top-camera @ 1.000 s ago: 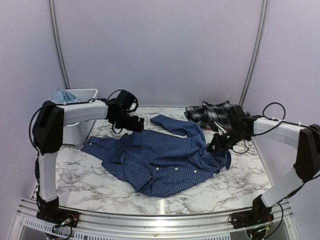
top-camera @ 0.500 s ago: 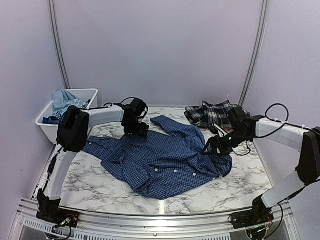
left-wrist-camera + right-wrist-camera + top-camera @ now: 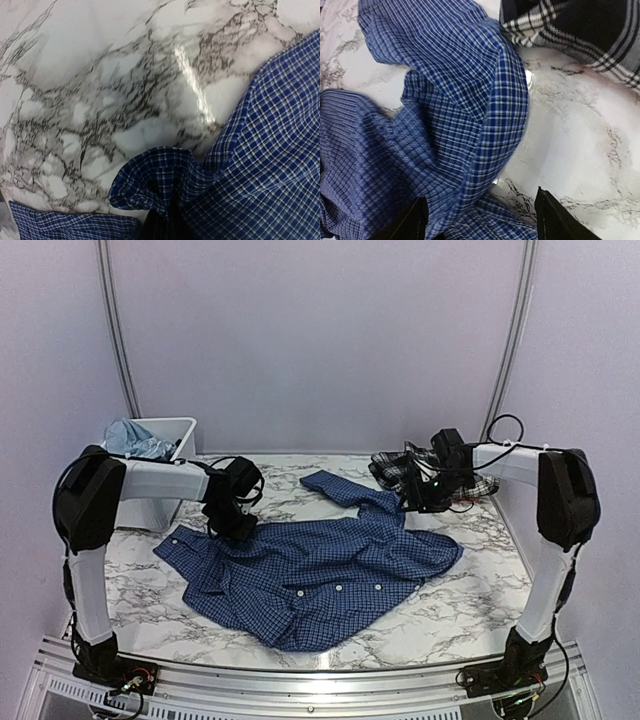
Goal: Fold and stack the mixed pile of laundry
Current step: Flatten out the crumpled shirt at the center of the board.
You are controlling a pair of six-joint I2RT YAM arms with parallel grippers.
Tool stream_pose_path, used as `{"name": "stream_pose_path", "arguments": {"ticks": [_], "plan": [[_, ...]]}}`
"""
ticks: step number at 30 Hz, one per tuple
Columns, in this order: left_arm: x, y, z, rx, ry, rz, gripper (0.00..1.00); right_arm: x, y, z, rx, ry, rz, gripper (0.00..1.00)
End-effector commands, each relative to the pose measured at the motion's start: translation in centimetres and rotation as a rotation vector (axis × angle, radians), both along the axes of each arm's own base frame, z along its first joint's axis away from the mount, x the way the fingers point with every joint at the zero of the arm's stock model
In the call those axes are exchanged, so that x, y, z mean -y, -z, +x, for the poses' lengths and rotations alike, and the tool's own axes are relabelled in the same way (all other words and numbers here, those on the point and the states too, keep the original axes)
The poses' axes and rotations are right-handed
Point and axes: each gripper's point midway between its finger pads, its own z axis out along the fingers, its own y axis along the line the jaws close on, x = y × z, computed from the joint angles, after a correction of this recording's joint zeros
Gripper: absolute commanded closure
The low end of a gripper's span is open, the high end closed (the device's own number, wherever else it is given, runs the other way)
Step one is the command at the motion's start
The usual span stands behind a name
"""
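Observation:
The navy small-check button shirt [image 3: 320, 560] lies spread across the middle of the marble table. My left gripper [image 3: 235, 524] is shut on the shirt's upper left edge. In the left wrist view the cloth [image 3: 160, 180] bunches into the dark jaws at the bottom. My right gripper [image 3: 414, 502] hangs open over the shirt's far sleeve [image 3: 470, 110], with its two black fingers [image 3: 555, 217] wide apart on either side of the fold and nothing pinched. The black-and-white plaid piece [image 3: 432, 464] lies crumpled just behind it. A light blue garment [image 3: 130, 436] sits in the bin.
A white plastic bin [image 3: 160, 502] stands at the back left beside the left arm. Pale walls close the back and both sides. Bare marble [image 3: 490, 590] shows to the right of the shirt and along the near edge.
My left gripper has closed on the shirt's edge and moved left, and the shirt has been drawn out flatter. The right gripper opened, let go of the shirt and moved back towards the plaid piece.

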Motion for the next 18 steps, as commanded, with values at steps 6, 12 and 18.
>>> {"name": "stream_pose_path", "arguments": {"ticks": [6,12,18], "plan": [[-3.0,-2.5,-2.8,0.060,0.017,0.016,0.72,-1.1,4.1,3.1,0.001,0.028,-0.114,0.25],[-2.7,-4.4,-0.8,0.101,-0.068,-0.052,0.31,-3.1,4.7,4.8,0.012,0.026,-0.084,0.22],[-1.6,-3.4,1.3,0.088,-0.108,-0.076,0.20,-4.6,6.0,5.3,-0.005,0.006,-0.066,0.32]]}}
